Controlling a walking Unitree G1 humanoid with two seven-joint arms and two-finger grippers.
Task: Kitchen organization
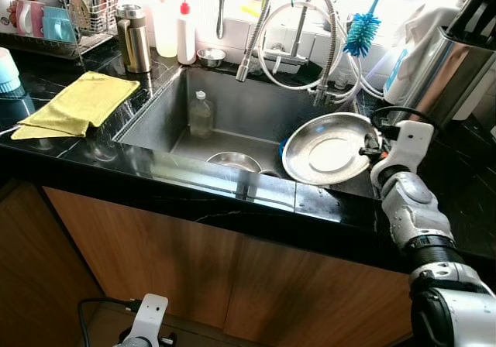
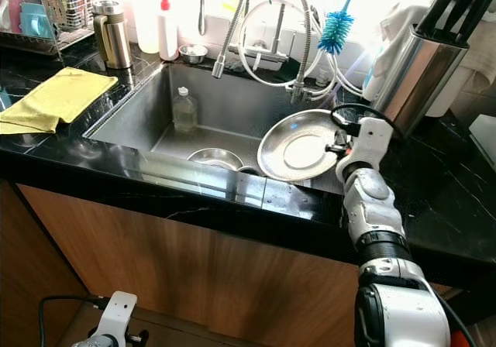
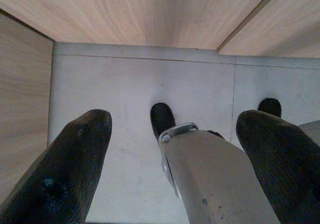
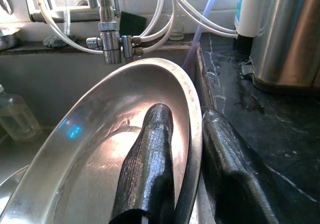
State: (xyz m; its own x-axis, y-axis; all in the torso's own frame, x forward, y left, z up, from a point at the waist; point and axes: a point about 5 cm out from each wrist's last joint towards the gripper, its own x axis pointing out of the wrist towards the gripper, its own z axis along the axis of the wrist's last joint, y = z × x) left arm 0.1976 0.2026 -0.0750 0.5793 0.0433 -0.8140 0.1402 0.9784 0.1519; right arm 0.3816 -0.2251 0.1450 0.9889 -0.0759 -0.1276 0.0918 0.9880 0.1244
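A round steel plate (image 1: 329,152) hangs tilted over the right side of the sink (image 1: 232,107), and my right gripper (image 1: 370,147) is shut on its right rim. In the right wrist view one black finger (image 4: 147,166) lies inside the plate (image 4: 100,154) and the other finger (image 4: 235,169) presses outside the rim. Low in the basin rest a steel bowl (image 1: 232,162) and a clear bottle (image 1: 201,113). My left gripper (image 3: 170,164) hangs down by the cabinet with its fingers spread apart and nothing between them.
A yellow cloth (image 1: 77,103) lies on the black counter left of the sink. A steel flask (image 1: 134,37), bottles and a dish rack (image 1: 70,14) stand at the back left. A knife block (image 1: 457,60) stands at the right. Faucet hoses (image 1: 302,45) hang over the basin.
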